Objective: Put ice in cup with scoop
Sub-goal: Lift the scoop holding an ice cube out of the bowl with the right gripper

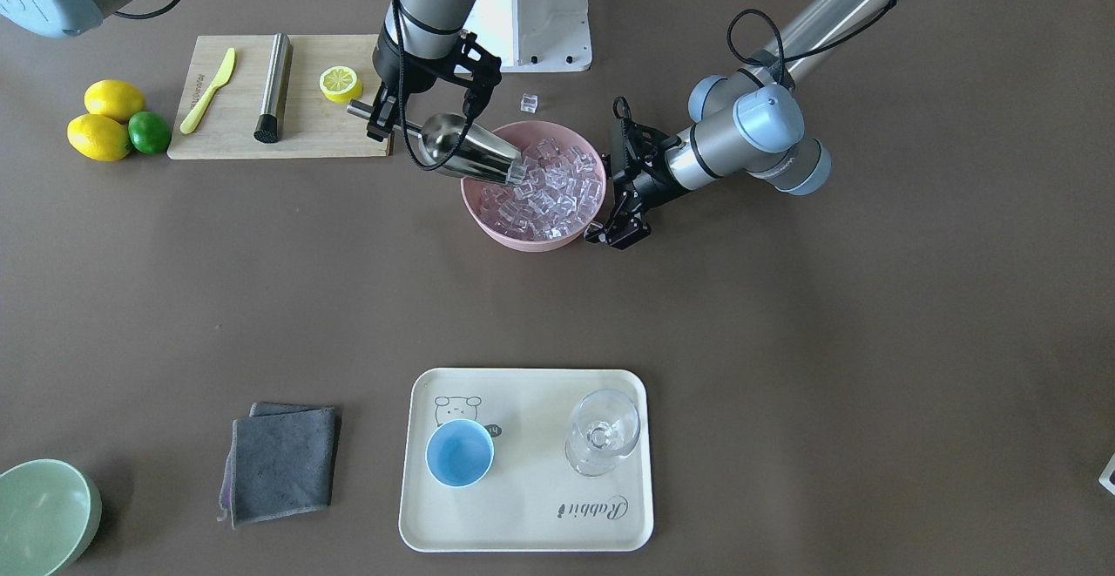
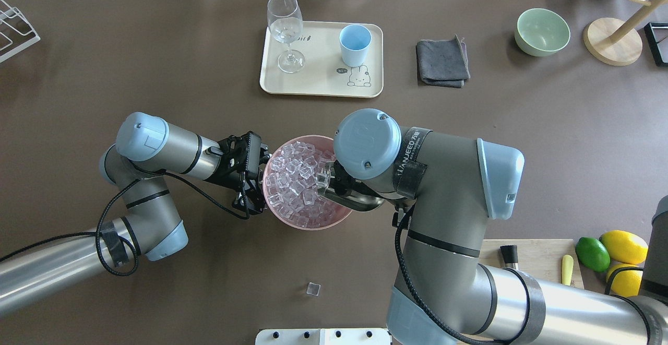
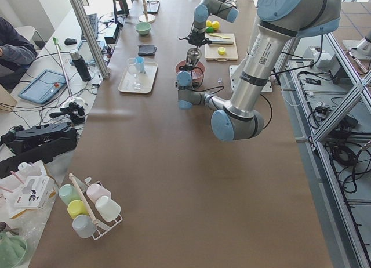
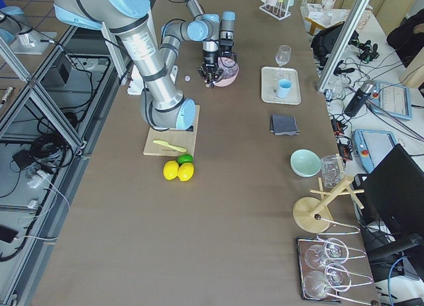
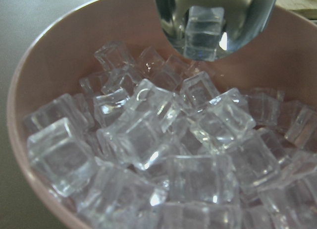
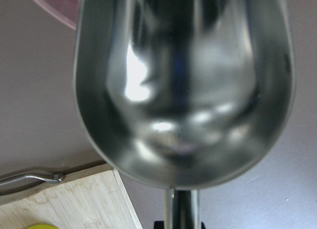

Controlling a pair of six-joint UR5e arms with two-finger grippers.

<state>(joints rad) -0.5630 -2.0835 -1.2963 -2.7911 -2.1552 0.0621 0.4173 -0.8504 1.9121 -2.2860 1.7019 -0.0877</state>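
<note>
The ice (image 1: 549, 188) fills a pink bowl (image 1: 501, 232) at mid-table. My right gripper (image 1: 383, 118) is shut on the handle of the steel scoop (image 1: 470, 151), whose mouth is above the ice at the bowl's rim. In the left wrist view the scoop (image 5: 213, 16) has one cube at its lip. My left gripper (image 1: 614, 219) is at the bowl's opposite rim and is open. The light-blue cup (image 1: 459, 452) stands empty on a cream tray (image 1: 523, 524), far from both grippers.
A clear stemmed glass (image 1: 603, 432) stands on the tray beside the cup. One stray cube (image 1: 529, 103) lies near the robot's base. A cutting board (image 1: 322, 136) holds a steel cylinder (image 1: 273, 88). A grey cloth (image 1: 283, 463) and a green bowl (image 1: 43, 515) lie nearby.
</note>
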